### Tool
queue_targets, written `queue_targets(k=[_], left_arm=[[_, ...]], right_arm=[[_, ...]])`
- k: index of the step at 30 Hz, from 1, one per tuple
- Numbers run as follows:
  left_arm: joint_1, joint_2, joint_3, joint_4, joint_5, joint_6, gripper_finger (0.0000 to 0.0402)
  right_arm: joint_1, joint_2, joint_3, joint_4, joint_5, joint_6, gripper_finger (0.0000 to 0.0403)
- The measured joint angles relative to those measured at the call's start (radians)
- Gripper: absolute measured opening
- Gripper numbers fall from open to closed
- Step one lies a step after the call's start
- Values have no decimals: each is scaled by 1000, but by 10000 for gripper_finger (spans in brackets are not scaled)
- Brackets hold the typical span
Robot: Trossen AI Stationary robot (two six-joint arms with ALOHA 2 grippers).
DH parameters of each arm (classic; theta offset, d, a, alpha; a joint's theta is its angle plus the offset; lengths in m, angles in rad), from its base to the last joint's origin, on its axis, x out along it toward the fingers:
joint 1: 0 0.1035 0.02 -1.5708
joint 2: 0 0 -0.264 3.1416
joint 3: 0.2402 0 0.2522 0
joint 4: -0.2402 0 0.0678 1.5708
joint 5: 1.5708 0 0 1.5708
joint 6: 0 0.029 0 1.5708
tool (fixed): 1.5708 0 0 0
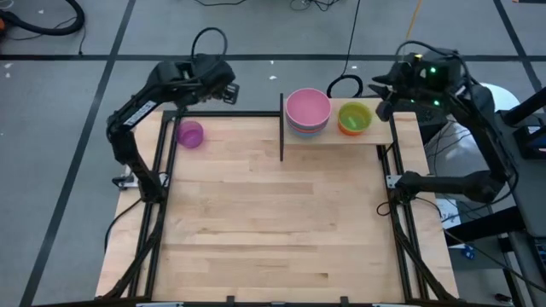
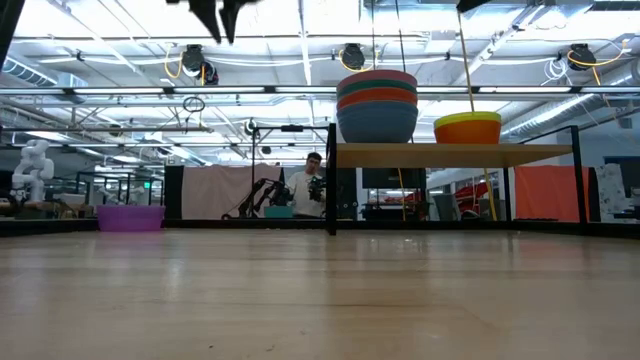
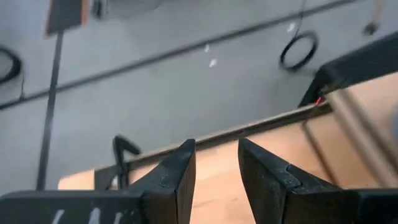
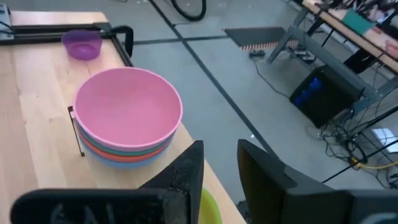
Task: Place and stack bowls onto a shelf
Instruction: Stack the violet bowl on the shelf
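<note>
Pink tops the stack of larger bowls, over teal, red-orange and blue; it stands on the raised wooden shelf at the table's far right. Beside it on the shelf sits a smaller stack: green inside, yellow, orange. A purple bowl rests upright on the tabletop at the far left corner. My left gripper hovers open past the far left edge, high up. My right gripper is open and empty, just right of the small stack.
A black upright post marks the shelf's left end. Black framing runs along the table's left, right and far sides. The wide wooden tabletop lies bare in front of the shelf. A person sits far behind the table.
</note>
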Motion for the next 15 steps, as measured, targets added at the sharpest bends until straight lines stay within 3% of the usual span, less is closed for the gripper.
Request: queue_targets(k=[6,15], left_arm=[[130,-6,-165,-1,173,-12,124],[278,-5,-454,0,318,-121,124]], right_arm=[[0,-38,0,-2,0,-7,91],[0,-59,0,14,0,-30,91]])
